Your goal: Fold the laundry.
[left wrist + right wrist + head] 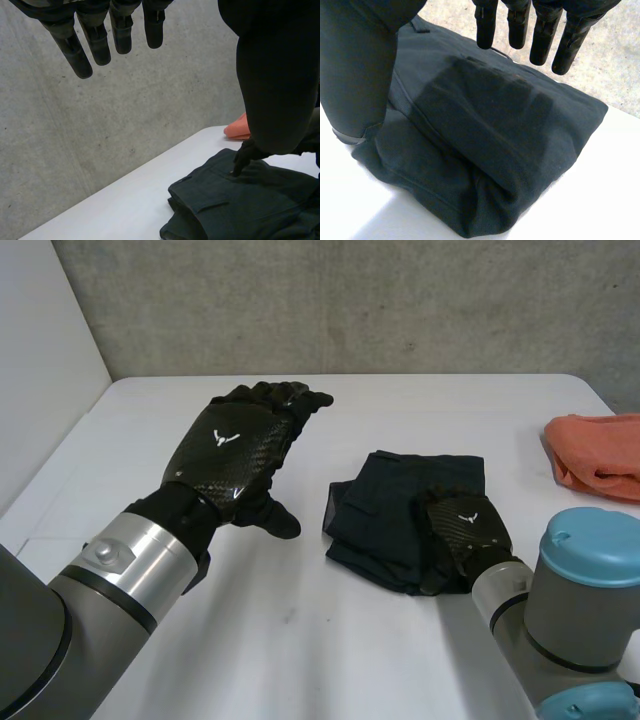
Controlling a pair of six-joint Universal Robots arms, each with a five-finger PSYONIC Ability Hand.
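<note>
A dark folded garment lies on the white table, right of the middle. My right hand is over its near right part with straight fingers, holding nothing. In the right wrist view those fingers reach out just above the folded cloth and the thumb stands beside it. My left hand is raised over the table to the left of the garment, open and empty. In the left wrist view its straight fingers point toward the wall, with the garment beyond the thumb.
An orange cloth lies bunched at the table's right edge, also seen past the garment in the left wrist view. A concrete wall stands behind the table, with a white panel on the left.
</note>
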